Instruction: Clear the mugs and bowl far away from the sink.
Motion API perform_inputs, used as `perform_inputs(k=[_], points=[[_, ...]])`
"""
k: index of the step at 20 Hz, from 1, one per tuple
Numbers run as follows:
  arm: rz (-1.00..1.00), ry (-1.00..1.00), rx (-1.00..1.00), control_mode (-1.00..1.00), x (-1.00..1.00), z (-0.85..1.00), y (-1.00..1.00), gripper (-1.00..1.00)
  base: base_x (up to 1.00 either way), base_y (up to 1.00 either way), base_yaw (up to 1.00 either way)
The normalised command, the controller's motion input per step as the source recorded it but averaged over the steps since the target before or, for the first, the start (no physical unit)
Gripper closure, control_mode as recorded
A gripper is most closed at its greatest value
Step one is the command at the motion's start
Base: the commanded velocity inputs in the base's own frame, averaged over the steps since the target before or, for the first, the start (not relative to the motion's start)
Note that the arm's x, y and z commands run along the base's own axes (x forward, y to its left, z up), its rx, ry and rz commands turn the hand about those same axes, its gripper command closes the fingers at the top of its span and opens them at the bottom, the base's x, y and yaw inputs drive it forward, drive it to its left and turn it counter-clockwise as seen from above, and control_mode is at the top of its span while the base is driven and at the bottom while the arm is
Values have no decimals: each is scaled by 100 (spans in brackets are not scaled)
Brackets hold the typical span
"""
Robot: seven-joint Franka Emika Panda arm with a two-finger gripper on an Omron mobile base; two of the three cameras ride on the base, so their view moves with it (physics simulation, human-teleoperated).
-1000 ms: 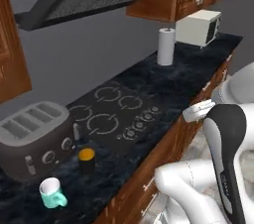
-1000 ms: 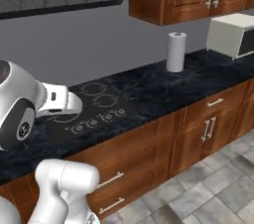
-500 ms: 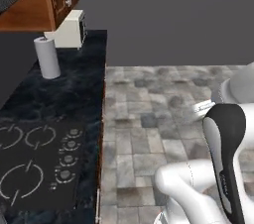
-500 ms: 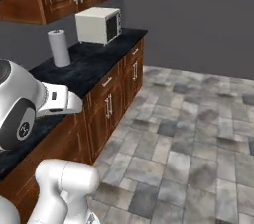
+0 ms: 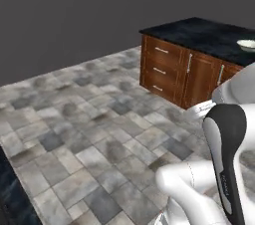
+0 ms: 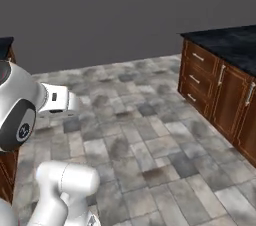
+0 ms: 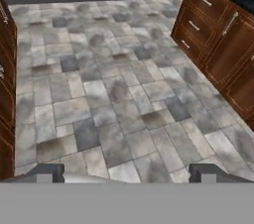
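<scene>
The landmark here is the island: a block of reddish-brown wood cabinets under a glossy black, faintly speckled stone top. Its near face carries three stacked drawers with short horizontal metal bar handles, and beside them doors with long vertical bar handles. The same island shows in the right base view, and its drawers and doors in the hand view.

The bowl sits on the island's top, towards its far right end as the left base view has it; it is wide, shallow and pale cream, with a thin rim, and is cut by the picture's edge.

In front of the island spreads the floor, laid with rectangular stone tiles in mottled greys, some pale, some dark and smudged with brown, set in an irregular staggered pattern. Behind the island and the floor stands a plain, flat dark grey wall.

The gripper looks down on the floor, well apart from the island, with nothing between its tips. Its two small dark square fingertips stand wide apart. The arm is smooth white with a glossy black joint.

Across the floor from the island, a sliver of darker wood cabinets runs along the hand view's left edge.
</scene>
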Motion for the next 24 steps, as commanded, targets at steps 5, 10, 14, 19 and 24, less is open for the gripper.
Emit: perform_inputs(k=[5,10,14,19,24], points=[[0,0,0,100,0,0,0,-100,11,-10,-91],[0,0,0,100,0,0,0,-100,77,-5,-59],[0,0,0,100,0,0,0,-100,100,0,-26],[0,0,0,100,0,0,0,-100,100,0,-5],[0,0,0,100,0,0,0,-100,100,-10,-2]])
